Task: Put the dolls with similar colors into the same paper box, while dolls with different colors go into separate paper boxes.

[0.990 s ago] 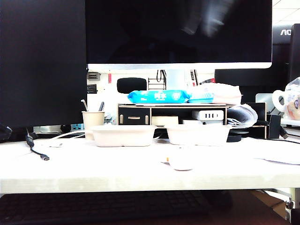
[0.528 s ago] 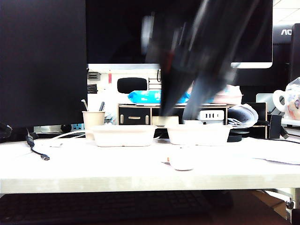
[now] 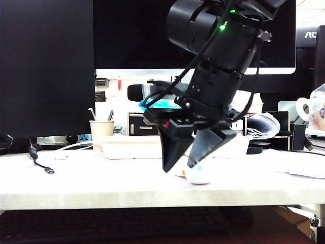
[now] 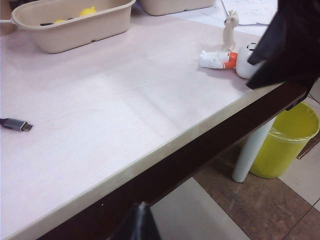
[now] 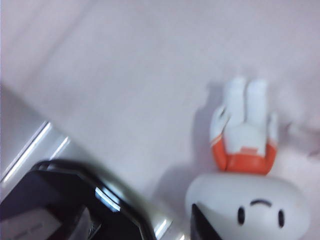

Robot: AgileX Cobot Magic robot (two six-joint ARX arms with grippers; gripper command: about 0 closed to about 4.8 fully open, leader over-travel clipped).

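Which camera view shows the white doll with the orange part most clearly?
The right wrist view: the white doll is large at its lower right, face and orange band plain, beside the open right gripper. The left wrist view shows it small, partly behind that gripper. The exterior view shows only a white lump.

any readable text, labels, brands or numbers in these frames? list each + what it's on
"AO": white letters cut off by the frame edge, on the dark monitor at far right of the exterior view.
Blue wet-wipes pack on the black drawer shelf: print mostly hidden, unreadable.
Both wrist views: no text.
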